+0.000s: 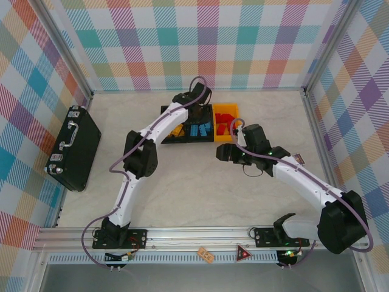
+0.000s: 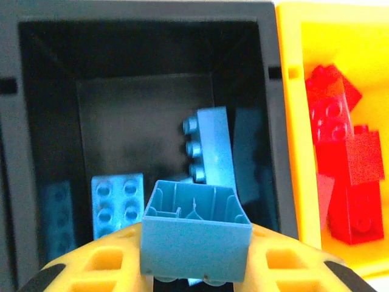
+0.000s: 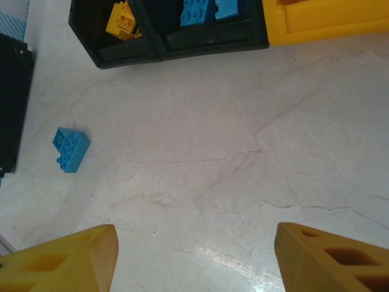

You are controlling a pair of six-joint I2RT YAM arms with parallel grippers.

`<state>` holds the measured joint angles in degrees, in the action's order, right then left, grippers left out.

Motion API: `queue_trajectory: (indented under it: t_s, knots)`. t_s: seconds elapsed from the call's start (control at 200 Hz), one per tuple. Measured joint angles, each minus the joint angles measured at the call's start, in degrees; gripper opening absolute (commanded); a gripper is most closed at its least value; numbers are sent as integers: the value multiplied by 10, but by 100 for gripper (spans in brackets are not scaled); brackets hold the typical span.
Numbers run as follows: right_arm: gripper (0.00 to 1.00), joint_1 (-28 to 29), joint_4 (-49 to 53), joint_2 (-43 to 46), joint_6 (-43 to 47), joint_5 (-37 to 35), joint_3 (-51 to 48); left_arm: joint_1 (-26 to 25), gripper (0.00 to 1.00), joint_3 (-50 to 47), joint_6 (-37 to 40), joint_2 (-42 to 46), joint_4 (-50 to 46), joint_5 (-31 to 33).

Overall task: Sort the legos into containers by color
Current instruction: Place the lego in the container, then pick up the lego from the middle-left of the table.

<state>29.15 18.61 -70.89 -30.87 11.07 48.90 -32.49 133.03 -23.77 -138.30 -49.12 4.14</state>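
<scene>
The containers [image 1: 200, 139] are a row of two black bins and one yellow bin at the back middle of the table. My left gripper [image 2: 196, 243] hangs over the middle black bin [image 2: 146, 115], shut on a blue lego [image 2: 196, 228] held hollow side up. Several blue legos [image 2: 209, 146] lie in that bin. Red legos [image 2: 340, 158] fill the yellow bin [image 2: 290, 121] to its right, and yellow legos [image 3: 121, 21] lie in the left black bin [image 3: 115, 55]. My right gripper [image 3: 194, 237] is open above bare table. Two loose blue legos lie to its left.
A black briefcase [image 1: 74, 148] with a handle lies at the table's left side, its edge also in the right wrist view. Checked walls enclose the table on three sides. The right arm [image 1: 304, 182] stretches in front of the yellow bin.
</scene>
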Motion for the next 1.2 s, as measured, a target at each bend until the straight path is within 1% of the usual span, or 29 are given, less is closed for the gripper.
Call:
queue_trajectory:
  t_s: [0.095,0.195,0.22,0.53,0.695,1.0,1.2]
  knots:
    - [69,0,3,0,0,0,0,4,37,50,-7,-34,-15,0]
    - [69,-2,5,0,0,0,0,7,49,72,-15,-54,-24,0]
    - [69,-3,5,0,0,0,0,8,50,75,-17,-56,-27,0]
    - [69,-3,5,-2,0,1,0,11,51,72,-22,-57,-36,-1]
    - [69,-3,5,-3,0,1,-1,4,51,-2,-22,-9,-17,-5]
    - [69,-3,3,-3,-4,4,-5,-1,52,-153,-20,144,23,-4]
    - [69,-3,3,-3,-4,10,-5,-1,52,-236,-20,202,58,-2]
